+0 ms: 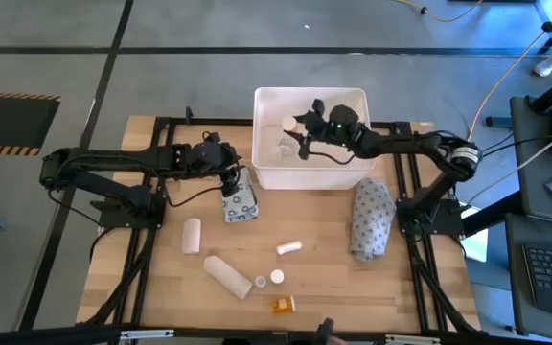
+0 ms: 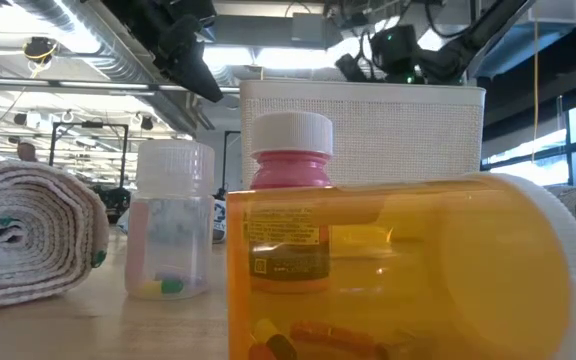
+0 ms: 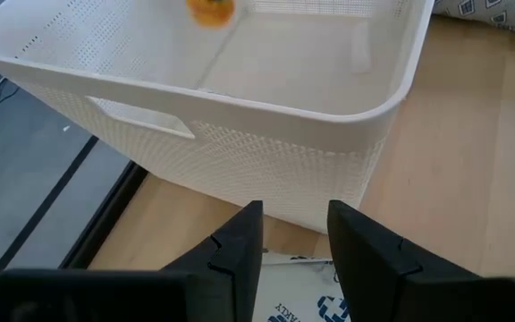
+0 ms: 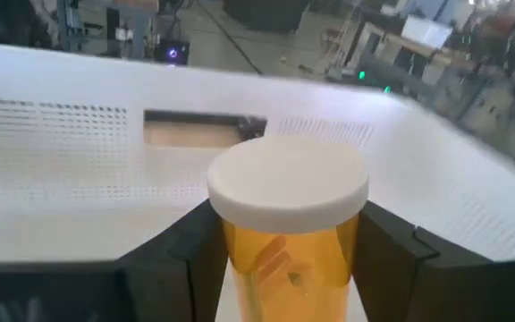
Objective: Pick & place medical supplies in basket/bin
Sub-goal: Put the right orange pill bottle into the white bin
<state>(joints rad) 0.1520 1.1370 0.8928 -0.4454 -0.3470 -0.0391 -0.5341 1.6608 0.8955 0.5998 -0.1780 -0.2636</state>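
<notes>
The right pincer hangs over the white bin, which stands at the far middle of the wooden worktop. The right wrist view shows what it holds: its two fingers pinch an orange pill bottle with a white cap, above the bin's white inside and its slot handle.

The left pincer is beside the bin's near left corner, over a grey packet. In the left wrist view its fingers stand spread apart, with the packet's print just under them.

The low view shows a big orange bottle lying close up, a pink bottle, a clear little bottle and a roll.

From above, more rolls, caps and a folded cloth lie spread apart on the near worktop. Grey floor lies beyond.
</notes>
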